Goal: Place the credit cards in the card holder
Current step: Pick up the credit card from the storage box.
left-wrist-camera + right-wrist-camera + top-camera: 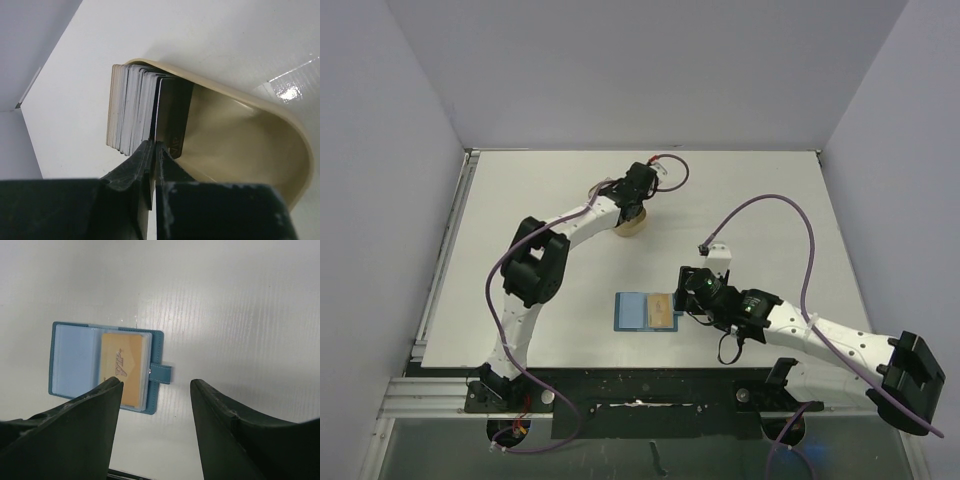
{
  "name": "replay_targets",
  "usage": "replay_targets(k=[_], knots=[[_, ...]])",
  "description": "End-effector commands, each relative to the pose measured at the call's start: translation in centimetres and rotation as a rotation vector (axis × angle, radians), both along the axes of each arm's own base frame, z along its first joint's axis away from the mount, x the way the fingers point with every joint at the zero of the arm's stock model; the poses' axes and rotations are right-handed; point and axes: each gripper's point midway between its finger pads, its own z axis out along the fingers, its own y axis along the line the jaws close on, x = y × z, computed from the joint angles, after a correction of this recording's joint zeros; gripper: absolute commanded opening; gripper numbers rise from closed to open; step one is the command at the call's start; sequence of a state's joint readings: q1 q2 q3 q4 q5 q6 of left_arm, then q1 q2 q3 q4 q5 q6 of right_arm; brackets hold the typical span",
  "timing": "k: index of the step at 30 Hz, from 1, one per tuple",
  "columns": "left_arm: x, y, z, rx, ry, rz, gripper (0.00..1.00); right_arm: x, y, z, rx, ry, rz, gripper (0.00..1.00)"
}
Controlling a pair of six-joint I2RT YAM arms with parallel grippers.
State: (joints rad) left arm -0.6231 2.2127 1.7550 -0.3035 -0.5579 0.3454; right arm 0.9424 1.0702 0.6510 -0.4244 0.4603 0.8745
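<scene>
The credit cards (131, 107) stand on edge as a grey, white and dark stack at one end of a tan oblong tray (240, 135). My left gripper (154, 144) is shut on the edge of a dark card (172, 112) at the stack's inner side. In the top view it (636, 200) sits over the tray (630, 228) at the table's back. The teal-blue card holder (159, 347) lies open, with a tan-orange card (122, 370) in its right pocket and its snap tab (161, 373) out to the right. My right gripper (156, 382) is open just above the tab, and just right of the holder (632, 311) in the top view (688, 290).
The white table's (770, 200) near edge runs just below the card holder. Grey walls enclose the table on the left, back and right. A purple cable (780, 205) arcs over the table's right side.
</scene>
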Motion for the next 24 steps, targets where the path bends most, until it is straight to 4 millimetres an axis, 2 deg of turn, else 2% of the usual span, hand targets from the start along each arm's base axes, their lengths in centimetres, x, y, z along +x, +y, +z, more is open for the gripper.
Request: replay_targets(k=[1, 7, 15, 24], knots=[[0.6, -0.5, 4.5, -0.033, -0.083, 0.031, 0.0, 0.7, 0.1, 1.7, 0.043, -0.05, -0.023, 0.58], [-1.9, -2.2, 5.9, -0.143, -0.013, 0.032, 0.0, 0.7, 0.6, 2.3, 0.067, -0.054, -0.008, 0.58], [-5.5, -3.0, 8.9, -0.358, 0.056, 0.077, 0.0, 0.5, 1.9, 4.2, 0.166, -0.073, 0.02, 0.58], [-12.1, -5.6, 12.4, -0.858, 0.237, 0.004, 0.0, 0.5, 3.4, 8.6, 0.399, -0.154, 0.022, 0.57]])
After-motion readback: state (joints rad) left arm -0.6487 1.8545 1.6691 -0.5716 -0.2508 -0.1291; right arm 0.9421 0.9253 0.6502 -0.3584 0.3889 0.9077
